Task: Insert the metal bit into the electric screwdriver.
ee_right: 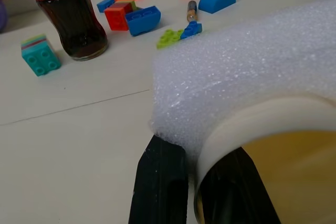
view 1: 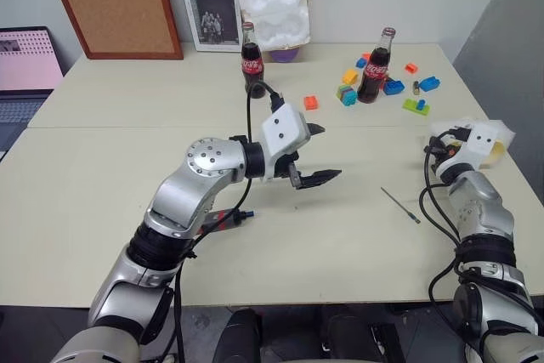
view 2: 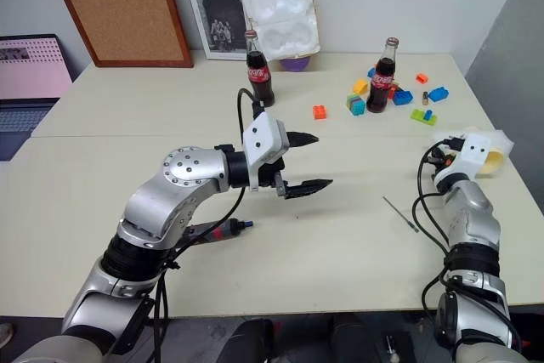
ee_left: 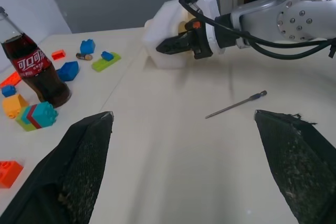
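The metal bit (view 1: 399, 205) lies free on the desk; the right gripper should straddle its shaft squarely.

A slim grey metal bit (view 1: 399, 205) lies on the desk's (view 1: 340, 244) smooth, matt cream top; glossy glass cola bottles (view 1: 374, 66) and bright plastic bricks (view 1: 422, 106) stand toward its far edge, beside white bubbly foam wrap (ee_right: 252, 72).

Two cola bottles (view 1: 252, 61) (view 1: 375, 66), one bit (view 1: 399, 205), one screwdriver (view 2: 219, 230), one corkboard (view 1: 115, 2), one poster (view 1: 206, 2).
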Available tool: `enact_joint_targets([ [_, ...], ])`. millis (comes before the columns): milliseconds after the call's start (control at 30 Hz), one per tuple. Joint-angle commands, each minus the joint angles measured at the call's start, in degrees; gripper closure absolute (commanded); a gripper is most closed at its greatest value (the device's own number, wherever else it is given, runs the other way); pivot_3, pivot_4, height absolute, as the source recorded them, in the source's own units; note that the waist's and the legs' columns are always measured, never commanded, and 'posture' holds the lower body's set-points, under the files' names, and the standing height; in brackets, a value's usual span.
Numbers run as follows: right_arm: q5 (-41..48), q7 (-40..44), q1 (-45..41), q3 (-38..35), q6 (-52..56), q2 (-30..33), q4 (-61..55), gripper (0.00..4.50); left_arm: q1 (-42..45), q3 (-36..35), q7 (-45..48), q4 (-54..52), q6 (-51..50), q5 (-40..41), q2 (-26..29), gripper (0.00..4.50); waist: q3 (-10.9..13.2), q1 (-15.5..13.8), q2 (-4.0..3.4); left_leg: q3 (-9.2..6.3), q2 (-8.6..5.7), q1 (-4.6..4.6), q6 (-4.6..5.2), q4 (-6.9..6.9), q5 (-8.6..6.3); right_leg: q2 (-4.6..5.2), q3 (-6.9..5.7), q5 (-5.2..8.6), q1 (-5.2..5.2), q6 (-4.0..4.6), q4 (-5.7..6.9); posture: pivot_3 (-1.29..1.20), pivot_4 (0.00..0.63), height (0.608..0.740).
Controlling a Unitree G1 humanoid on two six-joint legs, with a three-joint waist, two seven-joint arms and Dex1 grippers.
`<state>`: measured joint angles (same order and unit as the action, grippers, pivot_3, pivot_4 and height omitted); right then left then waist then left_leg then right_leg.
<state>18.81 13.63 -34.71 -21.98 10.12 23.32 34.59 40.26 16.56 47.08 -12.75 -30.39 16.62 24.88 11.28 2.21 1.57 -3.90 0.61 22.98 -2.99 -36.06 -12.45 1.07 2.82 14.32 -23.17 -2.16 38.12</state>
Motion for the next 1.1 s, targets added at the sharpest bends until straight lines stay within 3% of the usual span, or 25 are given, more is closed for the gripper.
enact_joint_targets([
  [33, 1.1, 0.6, -0.5, -1.8, -2.5, 0.6, 1.3, 4.48, 1.0, -0.2, 0.5, -0.4, 1.4, -0.4, -0.8, 0.00, 0.0, 0.0, -0.01, 0.00, 0.00, -0.03, 0.00, -0.01, 0.00, 0.00, 0.00, 0.00, 0.02, -0.01, 0.02, 0.00, 0.150, 0.740],
  [100, 1.7, 0.8, 0.7, -1.9, -2.1, 0.4, -0.6, 3.81, 0.7, -0.4, 0.8, -0.6, 1.1, -0.1, -0.9, 0.00, 0.0, 0.0, -0.01, -0.01, 0.00, -0.03, 0.00, -0.02, 0.01, 0.00, 0.00, 0.00, 0.02, -0.03, 0.04, 0.00, 0.150, 0.740],
  [400, 5.2, 3.1, 6.2, -2.1, 4.0, 0.9, -11.7, 1.72, 0.2, -2.2, -0.1, -0.4, 0.2, 0.2, -1.3, 0.00, 0.0, 0.0, -0.02, -0.02, 0.00, -0.02, 0.01, -0.01, 0.01, -0.01, 0.01, -0.01, 0.02, -0.04, 0.03, 0.00, 0.150, 0.740],
  [433, 6.3, 3.9, 9.0, -1.9, 6.6, 1.4, -16.3, 1.56, -0.3, -3.1, -0.4, -0.7, -0.5, 0.5, -0.6, 0.00, 0.0, 0.0, -0.03, -0.02, 0.00, -0.02, 0.01, 0.00, 0.01, -0.01, 0.01, -0.01, 0.02, -0.04, 0.03, 0.00, 0.150, 0.740],
  [467, 7.3, 5.0, 12.0, -1.7, 9.2, 2.2, -21.4, 1.10, -0.7, -4.3, -1.0, -0.9, -1.8, 0.8, 0.1, 0.00, 0.0, -0.1, -0.09, -0.02, 0.00, -0.04, 0.01, -0.01, 0.01, -0.01, 0.02, 0.00, 0.02, -0.07, 0.05, 0.00, 0.150, 0.740],
  [500, 8.2, 5.5, 14.4, -1.7, 11.5, 2.8, -25.5, 1.08, -1.2, -5.3, -1.4, -1.1, -2.6, 1.1, 0.8, 0.00, -0.1, -0.1, -0.11, -0.02, 0.00, -0.03, 0.01, -0.02, 0.01, -0.01, 0.02, 0.01, 0.02, -0.09, 0.05, 0.00, 0.150, 0.740],
  [633, 9.3, 8.5, 23.2, -0.6, 18.2, 6.9, -37.7, 0.18, -2.9, -9.3, -1.1, -2.4, -5.5, 2.8, 4.1, 0.00, -0.1, -0.3, -0.17, -0.07, 0.02, 0.00, 0.01, 0.01, 0.00, -0.01, -0.03, 0.06, 0.00, -0.14, 0.02, 0.00, 0.150, 0.740],
  [800, 9.6, 15.0, 33.0, 1.0, 21.7, 13.4, -49.2, 0.18, -4.9, -14.4, 0.7, -3.5, -9.0, 5.3, 10.1, 0.00, -0.1, -0.2, -0.18, -0.04, 0.01, -0.02, 0.01, -0.03, 0.01, -0.01, -0.01, 0.15, 0.01, -0.32, 0.01, 0.00, 0.150, 0.740],
  [900, 8.6, 22.4, 38.8, 3.6, 20.2, 19.3, -57.2, 0.18, -6.3, -16.5, 3.7, -4.1, -9.6, 5.4, 16.8, 0.00, -0.1, -0.2, -0.18, -0.05, 0.04, -0.06, 0.01, -0.02, 0.01, -0.04, -0.02, 0.15, 0.02, -0.32, 0.04, 0.00, 0.150, 0.740],
  [1100, 15.9, 34.3, 37.4, 8.5, 23.3, 26.6, -68.3, 0.18, -11.9, -16.1, 15.0, -8.5, -10.6, 6.6, 32.9, 0.00, 0.0, 0.6, -0.15, -0.04, 0.09, -0.06, 0.01, -0.02, 0.00, -0.06, -0.03, 0.16, 0.03, -0.30, -0.01, 0.00, 0.150, 0.740],
])
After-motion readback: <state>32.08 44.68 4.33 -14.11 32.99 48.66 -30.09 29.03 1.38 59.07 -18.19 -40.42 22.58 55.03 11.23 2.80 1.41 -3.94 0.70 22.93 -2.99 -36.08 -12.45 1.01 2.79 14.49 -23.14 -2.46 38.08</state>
